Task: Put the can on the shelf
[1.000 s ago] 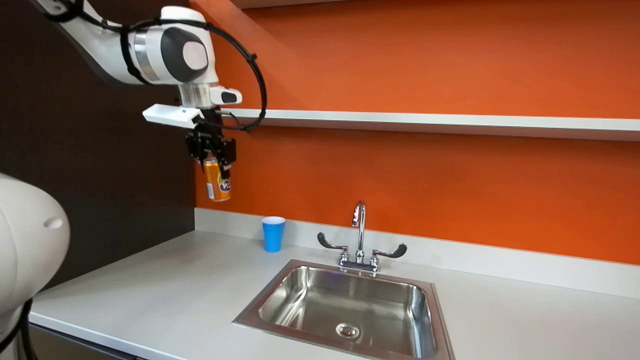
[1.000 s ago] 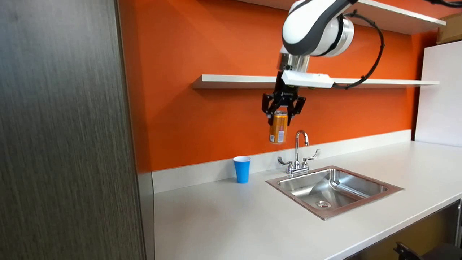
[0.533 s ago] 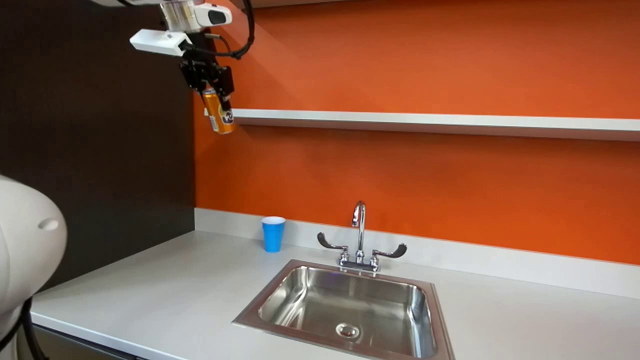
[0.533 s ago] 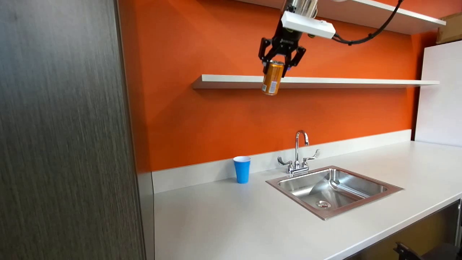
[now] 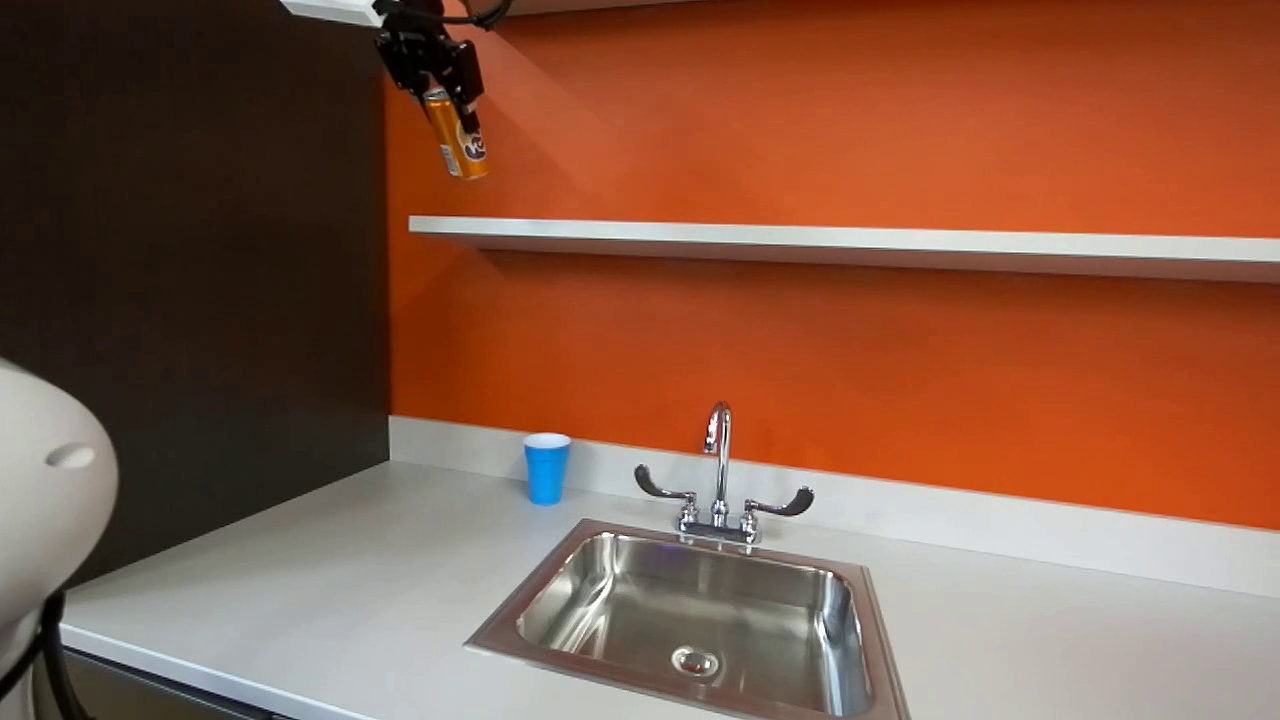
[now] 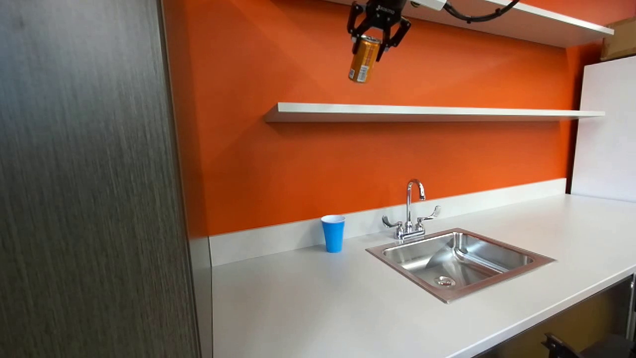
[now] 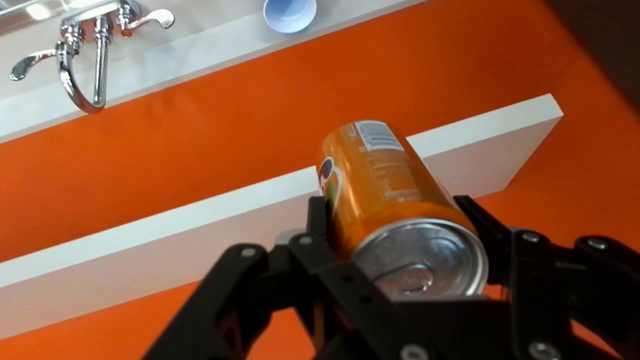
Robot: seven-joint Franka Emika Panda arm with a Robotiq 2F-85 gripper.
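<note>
The orange can [image 5: 457, 140] is held in my gripper [image 5: 448, 118], which is shut on its upper sides. The can hangs tilted, its silvery top up between the fingers. In both exterior views the can [image 6: 363, 59] appears above the white shelf [image 6: 437, 110], apart from it. In an exterior view it is above the shelf's left end [image 5: 800, 235]. In the wrist view the can [image 7: 385, 175] covers part of the shelf [image 7: 200, 216], whose end shows to the right. How far the can is in front of the shelf is hard to tell.
A blue cup [image 5: 547, 470] stands on the white countertop [image 5: 330, 570] against the backsplash. A sink with a faucet [image 5: 720, 460] is right of it. A higher shelf [image 6: 497, 25] is above the gripper. A dark panel [image 5: 200, 250] closes off the left side.
My gripper has risen with the can, from below the shelf to above it. The can has tilted more. The shelf, cup and sink have not moved.
</note>
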